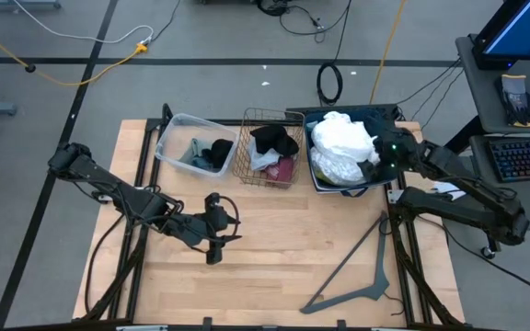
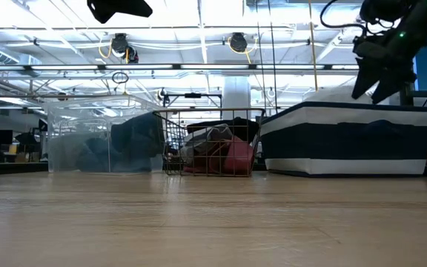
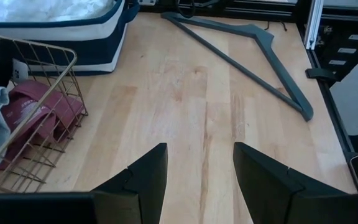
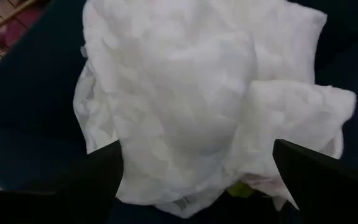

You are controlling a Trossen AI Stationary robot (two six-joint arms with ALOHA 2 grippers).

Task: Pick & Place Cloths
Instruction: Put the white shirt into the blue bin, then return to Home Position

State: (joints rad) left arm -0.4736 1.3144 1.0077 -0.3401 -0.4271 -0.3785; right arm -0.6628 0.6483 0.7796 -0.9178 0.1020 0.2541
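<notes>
While the right tool (image 1: 382,156) hangs with its fingers spread wide and empty over the large white cloth (image 1: 343,138), that cloth lies heaped in the dark striped bin (image 1: 316,176) at the desk's far right corner, a bit of yellow cloth (image 4: 241,189) showing under its edge; the left tool (image 1: 214,232) hovers above the bare wooden desk (image 1: 293,239) near its middle, fingers partly apart and holding nothing; the wire basket (image 1: 247,165) at the middle of the far edge holds a black cloth (image 1: 275,140), a maroon cloth (image 1: 283,171) and a grey cloth (image 1: 265,161); the clear tub (image 1: 168,138) toward the far left corner holds a teal-blue cloth (image 1: 196,152) and another black cloth (image 1: 219,154); a grey hanger (image 1: 357,271) lies flat near the near right corner.
</notes>
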